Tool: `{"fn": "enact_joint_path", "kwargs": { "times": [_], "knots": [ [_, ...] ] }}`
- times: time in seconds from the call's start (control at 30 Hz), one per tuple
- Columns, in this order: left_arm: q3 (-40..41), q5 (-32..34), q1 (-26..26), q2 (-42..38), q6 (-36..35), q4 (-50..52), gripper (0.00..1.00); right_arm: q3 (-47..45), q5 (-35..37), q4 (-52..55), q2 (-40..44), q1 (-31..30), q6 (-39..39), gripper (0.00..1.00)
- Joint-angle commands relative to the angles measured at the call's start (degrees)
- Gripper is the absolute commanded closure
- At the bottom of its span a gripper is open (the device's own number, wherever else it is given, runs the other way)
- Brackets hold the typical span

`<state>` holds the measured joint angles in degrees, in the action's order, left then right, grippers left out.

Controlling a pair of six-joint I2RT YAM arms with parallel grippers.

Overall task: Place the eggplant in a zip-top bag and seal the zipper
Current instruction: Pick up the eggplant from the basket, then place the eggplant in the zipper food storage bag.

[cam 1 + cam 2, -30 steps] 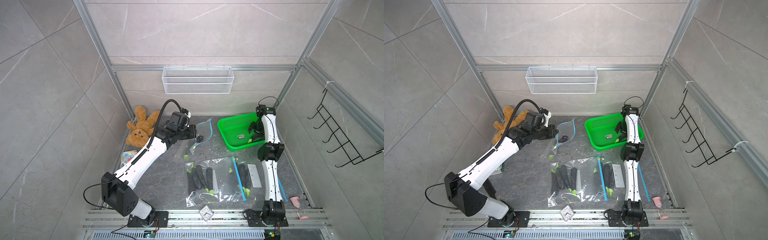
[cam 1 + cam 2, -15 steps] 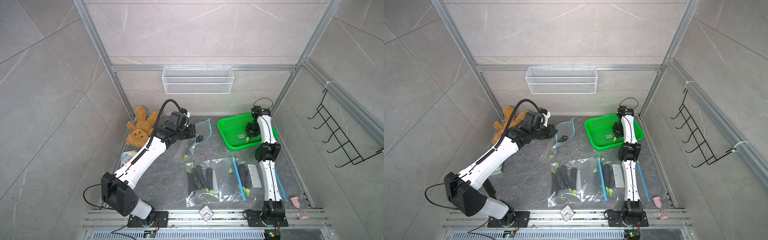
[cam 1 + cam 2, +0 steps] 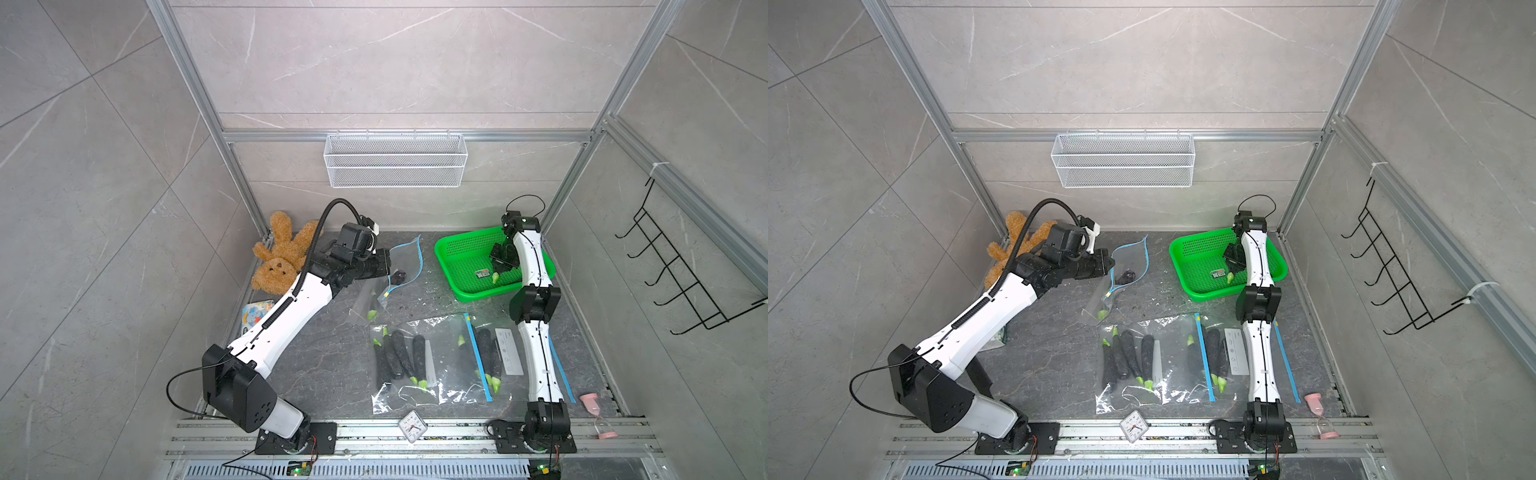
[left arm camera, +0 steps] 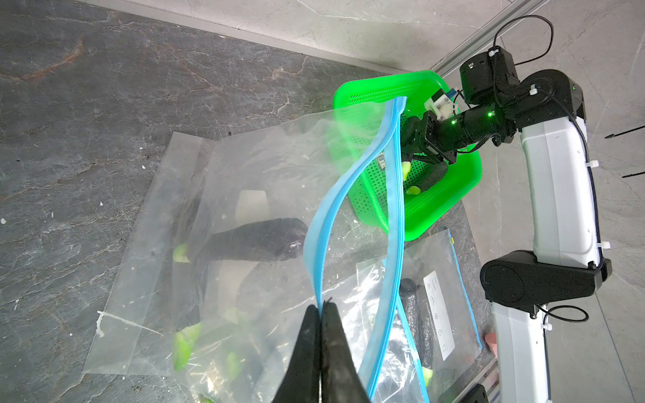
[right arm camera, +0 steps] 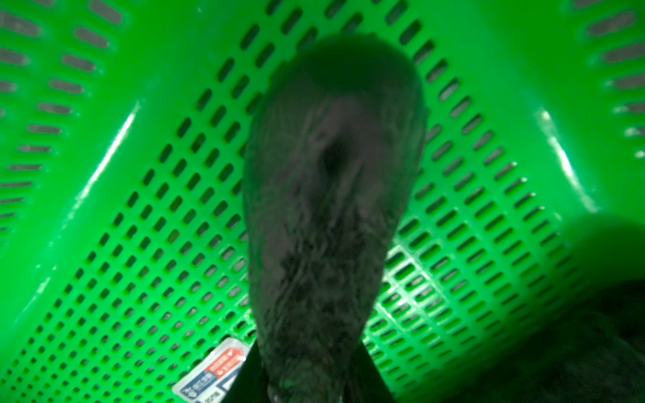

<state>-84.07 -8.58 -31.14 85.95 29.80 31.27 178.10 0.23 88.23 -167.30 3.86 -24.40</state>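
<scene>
Pinching one lip of the blue zipper strip, the left gripper is clenched tight and holds the clear plastic zip-top bag up with its mouth gaping, near the middle of the far edge of the dark stone table. One long dark purple eggplant with a green stem already lies inside that bag. At the table's far right corner the right gripper is down in the green perforated plastic basket, its jaws pressed against the sides of a second dark eggplant. It is grasping it, as far as the blurred wrist view shows, though whether it is off the basket floor I cannot tell. Toward the near edge lie flat clear bags holding several eggplants. Judging by this, the task is roughly at its midpoint: bag opened and held, fruit seized. Left to do: carry the eggplant across, slip it through the mouth, release, then press the zipper shut.
</scene>
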Motion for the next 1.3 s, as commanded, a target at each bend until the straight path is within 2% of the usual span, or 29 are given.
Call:
{"fn": "enact_joint_path", "kwargs": {
  "times": [0.0, 0.37, 0.77, 0.97, 1.27],
  "knots": [
    [-0.8, 0.1, 0.3, -0.6, -1.2, -0.5, 1.00, 3.2, -0.1, -0.5, 1.0, -0.7, 0.4, 0.88],
    [-0.6, 0.2, 0.3, -1.4, -1.2, -0.3, 1.00, 3.2, 0.0, -0.8, 8.9, -2.2, 2.5, 0.90],
    [-0.6, 0.1, 0.3, -2.2, -0.9, -0.2, 1.00, 3.2, -0.5, -0.6, 21.7, -5.9, 5.2, 0.91],
    [-1.0, 0.2, 0.3, -2.5, -0.7, 0.6, 1.00, 3.2, -0.5, 0.7, 29.0, -11.1, 7.7, 0.91],
    [-1.7, 1.7, 0.3, -3.2, -0.2, 1.9, 1.00, 3.2, -0.8, -1.7, 38.7, -23.9, 7.0, 0.91]
  ]
}}
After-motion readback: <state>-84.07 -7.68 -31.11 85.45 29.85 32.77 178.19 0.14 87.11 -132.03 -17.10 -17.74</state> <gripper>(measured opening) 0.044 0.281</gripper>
